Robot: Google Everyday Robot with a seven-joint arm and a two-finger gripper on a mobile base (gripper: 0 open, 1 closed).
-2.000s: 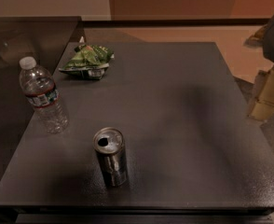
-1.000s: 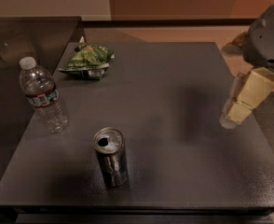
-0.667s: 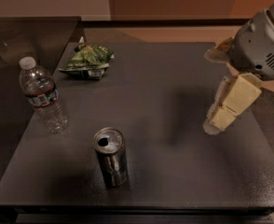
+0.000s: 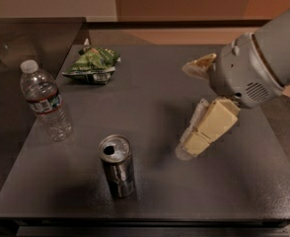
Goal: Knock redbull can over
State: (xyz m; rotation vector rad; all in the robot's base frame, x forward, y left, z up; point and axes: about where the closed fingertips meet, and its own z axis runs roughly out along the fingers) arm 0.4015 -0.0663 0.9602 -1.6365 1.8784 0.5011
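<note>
- Slim dark silvery metal redbull can (image 4: 117, 166): upright, lower centre of frame, near front edge of dark matte speckled table (image 4: 150, 98). Shiny top, open tab hole. Branding not legible.
- Clear ribbed plastic water bottle with white cap (image 4: 45, 102): upright, at left table edge. Label text illegible.
- Crumpled green snack bag (image 4: 91, 64): upper left.
- Gripper (image 4: 184, 111): right of centre, above table. Cream fingers spread, grasping nothing. Well apart from can, bare tabletop between.
</note>
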